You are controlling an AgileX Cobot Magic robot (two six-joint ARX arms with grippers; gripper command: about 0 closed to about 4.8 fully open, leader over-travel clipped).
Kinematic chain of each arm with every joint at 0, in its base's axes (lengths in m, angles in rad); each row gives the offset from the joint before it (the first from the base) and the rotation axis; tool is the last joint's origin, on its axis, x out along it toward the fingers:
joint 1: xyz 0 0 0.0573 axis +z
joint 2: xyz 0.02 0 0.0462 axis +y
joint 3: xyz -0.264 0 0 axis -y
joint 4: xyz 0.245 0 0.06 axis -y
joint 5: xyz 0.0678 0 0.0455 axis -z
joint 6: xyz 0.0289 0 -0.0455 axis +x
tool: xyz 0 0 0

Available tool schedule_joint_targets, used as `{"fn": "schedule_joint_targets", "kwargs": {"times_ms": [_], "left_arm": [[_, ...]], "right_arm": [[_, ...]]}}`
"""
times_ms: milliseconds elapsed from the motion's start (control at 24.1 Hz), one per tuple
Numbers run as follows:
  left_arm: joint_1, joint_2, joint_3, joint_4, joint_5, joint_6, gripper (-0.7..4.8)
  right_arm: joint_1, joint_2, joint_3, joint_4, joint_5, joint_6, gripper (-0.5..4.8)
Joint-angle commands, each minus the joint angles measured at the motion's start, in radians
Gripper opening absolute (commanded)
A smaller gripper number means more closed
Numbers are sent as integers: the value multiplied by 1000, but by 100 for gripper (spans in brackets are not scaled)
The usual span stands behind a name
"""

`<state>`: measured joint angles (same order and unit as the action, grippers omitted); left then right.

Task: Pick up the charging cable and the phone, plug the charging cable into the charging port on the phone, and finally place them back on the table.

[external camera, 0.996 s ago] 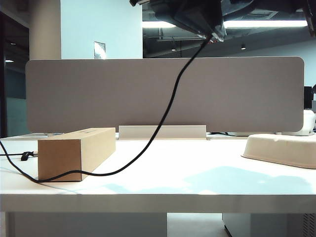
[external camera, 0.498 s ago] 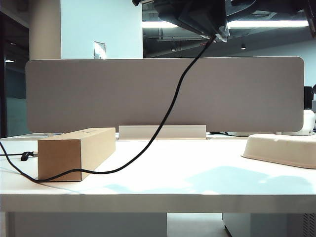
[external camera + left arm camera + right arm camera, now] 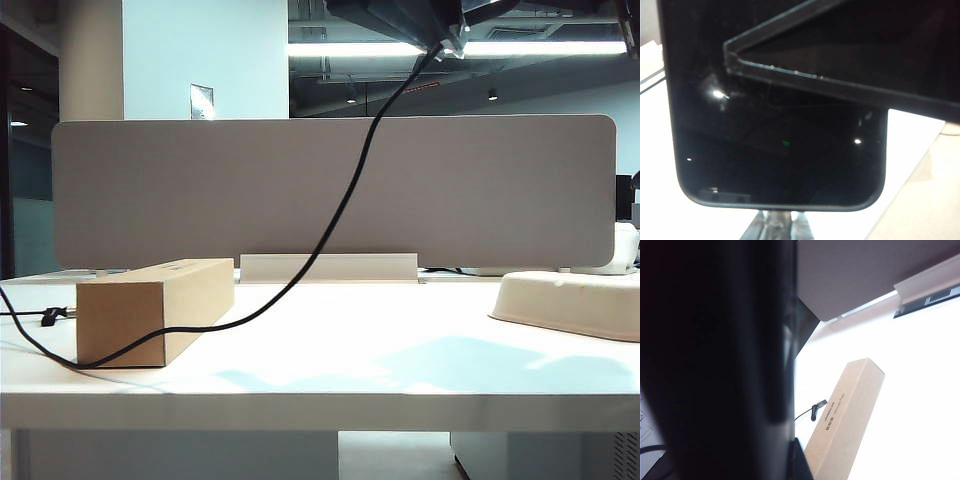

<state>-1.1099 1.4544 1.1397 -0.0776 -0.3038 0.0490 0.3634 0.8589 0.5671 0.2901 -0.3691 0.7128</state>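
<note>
White and smooth, the bench (image 3: 330, 370) fills the near ground of the exterior view, its thick pale front edge closest to the camera. On its left stands a long cardboard box (image 3: 150, 310), lying lengthwise away from the camera. The black cable (image 3: 345, 205) trails along the bench in front of the box's near end, curves past its right side and climbs steeply off the surface to the top of the view. On the right sits a shallow cream tray (image 3: 570, 300); its inside cannot be seen from this low angle. Behind them a low pale strip (image 3: 328, 266) lies at the foot of the grey divider panel (image 3: 200, 190), which closes off the back of the bench.

High above, at the upper edge of the exterior view, both arms meet as one dark mass where the cable ends. The right tool grips the phone (image 3: 775, 150), whose glossy dark face fills the left wrist view; a silver plug (image 3: 775, 225) sits at its rounded short edge. The right tool (image 3: 715, 365) is a dark blur filling its wrist view, its jaws drawn close on the phone. Past it lie the box and the divider.
</note>
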Motion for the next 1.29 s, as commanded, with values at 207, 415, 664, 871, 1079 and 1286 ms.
{"fn": "schedule_joint_targets", "kwargs": {"times_ms": [207, 415, 664, 871, 1079, 1286], "left_arm": [[-4, -10, 24, 35, 35, -7, -5], [-3, -10, 24, -151, 35, -4, 188], [-5, -40, 24, -298, 39, 3, 297], [-1, -158, 24, -419, -88, 86, 274], [39, -254, 24, -484, -142, 135, 89], [109, -313, 24, -575, -145, 134, 46]], "right_arm": [[6, 5, -4, -32, -36, -33, -2], [5, 5, -4, -36, -2, -70, -2], [3, 5, -4, -71, 94, -108, -2], [-36, 7, -4, -130, 221, -111, -2], [-150, 61, -4, -171, 212, -74, -2], [-218, 153, -4, -164, 197, 5, -2]]}}
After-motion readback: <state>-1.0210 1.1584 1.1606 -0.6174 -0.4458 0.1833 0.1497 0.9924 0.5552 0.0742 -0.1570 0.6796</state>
